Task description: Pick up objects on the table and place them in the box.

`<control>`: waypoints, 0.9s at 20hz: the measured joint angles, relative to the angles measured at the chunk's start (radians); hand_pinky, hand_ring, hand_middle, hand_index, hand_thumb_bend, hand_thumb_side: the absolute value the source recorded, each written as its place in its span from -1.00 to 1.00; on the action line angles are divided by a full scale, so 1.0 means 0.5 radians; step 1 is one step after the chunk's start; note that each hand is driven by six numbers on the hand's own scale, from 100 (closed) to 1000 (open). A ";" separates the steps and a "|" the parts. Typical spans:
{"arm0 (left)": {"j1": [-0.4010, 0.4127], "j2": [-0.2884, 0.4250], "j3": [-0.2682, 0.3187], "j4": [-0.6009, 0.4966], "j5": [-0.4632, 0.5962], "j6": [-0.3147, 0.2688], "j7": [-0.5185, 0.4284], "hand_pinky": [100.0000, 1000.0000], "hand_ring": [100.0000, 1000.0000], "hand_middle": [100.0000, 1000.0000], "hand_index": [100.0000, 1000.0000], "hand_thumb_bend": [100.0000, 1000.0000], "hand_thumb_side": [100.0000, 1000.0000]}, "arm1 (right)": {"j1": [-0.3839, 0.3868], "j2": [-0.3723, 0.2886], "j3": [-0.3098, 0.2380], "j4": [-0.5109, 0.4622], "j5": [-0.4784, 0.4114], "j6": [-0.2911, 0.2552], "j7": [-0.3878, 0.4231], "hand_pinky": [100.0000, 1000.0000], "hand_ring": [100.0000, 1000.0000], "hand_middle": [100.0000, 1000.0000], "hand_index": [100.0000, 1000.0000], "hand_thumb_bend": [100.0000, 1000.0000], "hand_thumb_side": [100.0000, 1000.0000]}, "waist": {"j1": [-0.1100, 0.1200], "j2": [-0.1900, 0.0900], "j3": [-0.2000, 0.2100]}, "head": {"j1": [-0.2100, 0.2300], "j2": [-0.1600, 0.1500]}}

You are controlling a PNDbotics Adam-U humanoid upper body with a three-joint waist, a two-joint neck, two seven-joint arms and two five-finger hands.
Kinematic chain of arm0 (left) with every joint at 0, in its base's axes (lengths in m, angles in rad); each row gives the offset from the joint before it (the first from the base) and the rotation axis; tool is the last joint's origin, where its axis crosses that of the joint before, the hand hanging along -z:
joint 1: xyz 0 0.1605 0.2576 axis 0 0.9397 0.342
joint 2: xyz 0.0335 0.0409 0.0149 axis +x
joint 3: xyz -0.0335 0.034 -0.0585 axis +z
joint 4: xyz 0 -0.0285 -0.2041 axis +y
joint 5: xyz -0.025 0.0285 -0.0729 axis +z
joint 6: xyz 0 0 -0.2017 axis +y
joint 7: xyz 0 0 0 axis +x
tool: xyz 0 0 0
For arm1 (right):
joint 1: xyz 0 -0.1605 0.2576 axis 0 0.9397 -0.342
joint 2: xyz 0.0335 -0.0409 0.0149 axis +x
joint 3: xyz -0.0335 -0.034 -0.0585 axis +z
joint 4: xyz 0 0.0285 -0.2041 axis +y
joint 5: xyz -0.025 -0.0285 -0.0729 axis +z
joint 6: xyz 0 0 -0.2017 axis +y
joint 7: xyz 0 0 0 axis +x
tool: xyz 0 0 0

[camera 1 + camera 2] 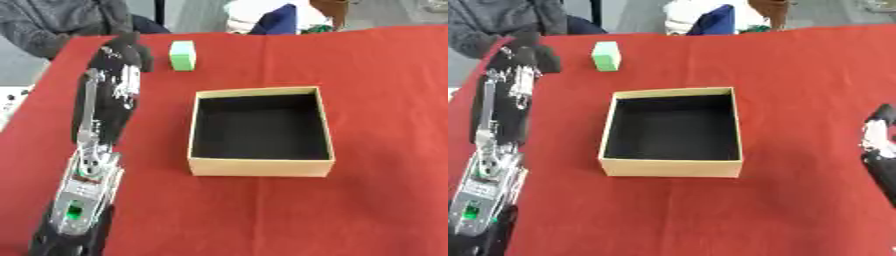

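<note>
Reaching far across the red-covered desk (385, 100), the left arm is seen running from the lower left corner up toward the 11 o'clock region, with the left hand (122, 52) at its far end. The fingers of that hand are curled downward into a dark cluster, and nothing is seen held in them; a strip of red cloth separates the hand from the green block (182, 55), which lies well beyond and below it, toward 3 o'clock in the picture. The block is pale green, upright and rectangular, and it rests on the cloth near the far edge of the desk, at roughly 11 o'clock from the box (261, 167). The box is an open cardboard tray with tan walls and a black interior; it is placed near the middle of the desk, and no object is seen inside it. The block and the box are well apart, with bare red cloth between them. The right hand (879, 145) is caught only in the right eye view, at the 3 o'clock edge, well above the desk surface; only a dark part with pale patches is shown, and whether its fingers are released or clenched cannot be told. A grey sleeve (52, 20) of a person is noted at the far left corner, not in contact with the block.
</note>
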 measured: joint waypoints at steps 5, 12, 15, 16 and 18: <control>-0.261 0.134 0.044 0.000 0.015 -0.050 0.059 0.28 0.22 0.12 0.50 -1.00 -0.17 | 0.014 0.000 0.000 0.000 0.000 0.000 0.000 -0.05 0.44 -0.10 0.63 -1.00 -0.05 | -0.002 -0.002 -0.006 | -0.002 0.000; -0.804 0.412 0.146 0.008 0.181 -0.083 0.230 0.29 0.22 0.15 0.51 -0.87 -0.34 | 0.018 0.000 0.007 0.001 -0.005 -0.002 0.007 -0.05 0.44 -0.10 0.63 -1.00 -0.05 | -0.008 -0.019 -0.038 | 0.000 0.000; -1.048 0.540 0.199 0.118 0.267 -0.080 0.288 0.29 0.22 0.14 0.52 -0.86 -0.32 | 0.032 0.000 0.014 0.001 -0.007 -0.006 0.017 -0.05 0.44 -0.10 0.63 -1.00 -0.05 | -0.008 -0.031 -0.059 | 0.004 0.002; -1.128 0.584 0.216 0.193 0.288 -0.074 0.304 0.28 0.22 0.14 0.51 -0.88 -0.30 | 0.034 0.000 0.016 0.001 -0.007 -0.006 0.020 -0.05 0.44 -0.10 0.63 -1.00 -0.05 | -0.008 -0.037 -0.067 | 0.007 0.005; -1.287 0.675 0.239 0.407 0.332 -0.055 0.330 0.27 0.22 0.14 0.52 -0.94 -0.25 | 0.036 0.000 0.024 0.002 -0.007 -0.009 0.025 -0.05 0.44 -0.10 0.63 -1.00 -0.05 | -0.001 -0.051 -0.074 | 0.009 0.006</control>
